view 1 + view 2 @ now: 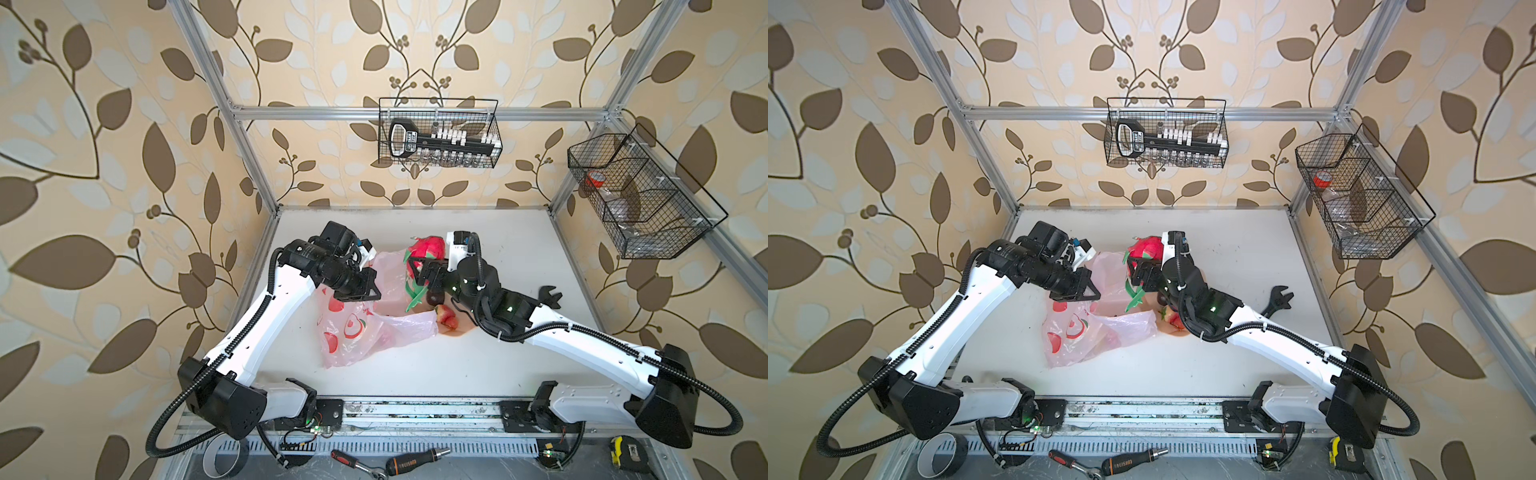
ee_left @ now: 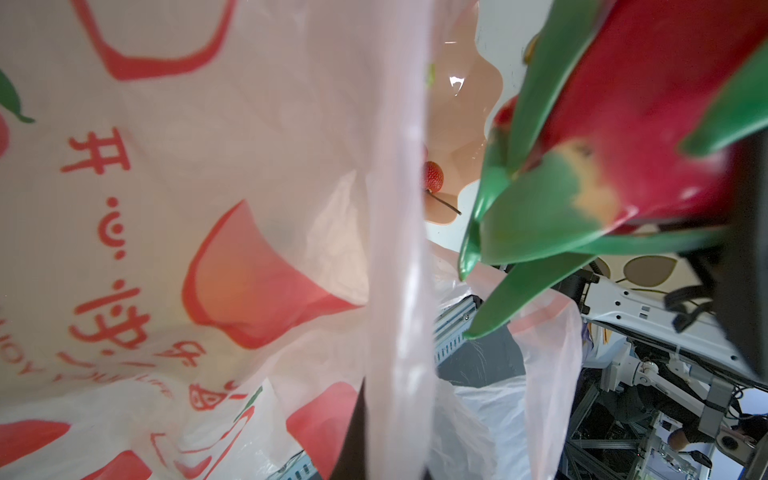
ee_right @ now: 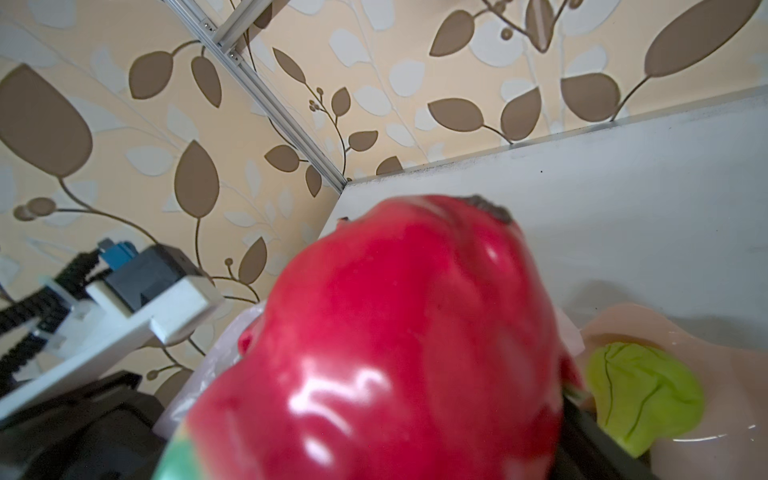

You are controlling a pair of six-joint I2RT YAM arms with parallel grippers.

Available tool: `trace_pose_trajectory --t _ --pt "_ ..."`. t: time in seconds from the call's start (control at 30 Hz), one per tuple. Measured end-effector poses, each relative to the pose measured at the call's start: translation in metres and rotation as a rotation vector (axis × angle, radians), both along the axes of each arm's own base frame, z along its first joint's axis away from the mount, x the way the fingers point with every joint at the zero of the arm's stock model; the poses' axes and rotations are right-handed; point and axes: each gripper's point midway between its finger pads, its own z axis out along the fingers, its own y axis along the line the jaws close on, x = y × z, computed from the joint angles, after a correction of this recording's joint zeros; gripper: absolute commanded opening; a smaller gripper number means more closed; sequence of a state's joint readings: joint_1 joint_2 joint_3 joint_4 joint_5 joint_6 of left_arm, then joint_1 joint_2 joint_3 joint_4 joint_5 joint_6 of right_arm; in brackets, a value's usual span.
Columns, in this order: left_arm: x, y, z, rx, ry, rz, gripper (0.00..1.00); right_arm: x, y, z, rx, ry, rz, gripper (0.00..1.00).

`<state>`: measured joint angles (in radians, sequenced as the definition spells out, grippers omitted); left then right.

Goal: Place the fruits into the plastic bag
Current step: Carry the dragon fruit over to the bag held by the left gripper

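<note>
The right gripper [image 1: 420, 272] is clamping the glossy pink-red, green-scaled dragon fruit [image 1: 426, 249] above the plastic bag [image 1: 353, 328] near the desk [image 1: 498, 353] centre. The left gripper [image 1: 373, 293], jaws together, is pinching the translucent bag's rim.

The dragon fruit [image 1: 428, 247], glossy pink-red with green scales, sits clamped between the widely spread jaws of the right gripper [image 1: 419, 267], raised off the table with its scales hanging at the bag's mouth. The plastic bag [image 1: 353, 332], thin translucent pink with red apple prints, is pinched at its rim by the closed left gripper [image 1: 374, 295] and sags crumpled below it. A dark plum [image 1: 436, 297], a pink-red fruit [image 1: 446, 316] and a green fruit [image 3: 644, 395] lie just in front of and beneath the right gripper.
</note>
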<state>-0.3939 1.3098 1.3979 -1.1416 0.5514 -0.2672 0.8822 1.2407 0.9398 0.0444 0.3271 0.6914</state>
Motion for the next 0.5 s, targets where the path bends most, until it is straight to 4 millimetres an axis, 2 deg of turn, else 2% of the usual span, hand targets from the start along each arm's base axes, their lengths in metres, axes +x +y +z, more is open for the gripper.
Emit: trace_pose_trajectory --t 0.2,0.37,0.5 --pt "0.006 -0.005 0.017 -0.030 -0.035 -0.007 0.01 -0.025 -0.001 -0.032 -0.025 0.043 0.037 0.41" --pt "0.006 -0.006 0.016 -0.034 -0.027 -0.010 0.01 -0.034 0.006 -0.043 -0.011 0.064 0.068 0.40" --pt "0.007 -0.007 0.014 -0.034 -0.020 -0.010 0.01 -0.039 0.014 -0.043 0.016 0.074 0.102 0.40"
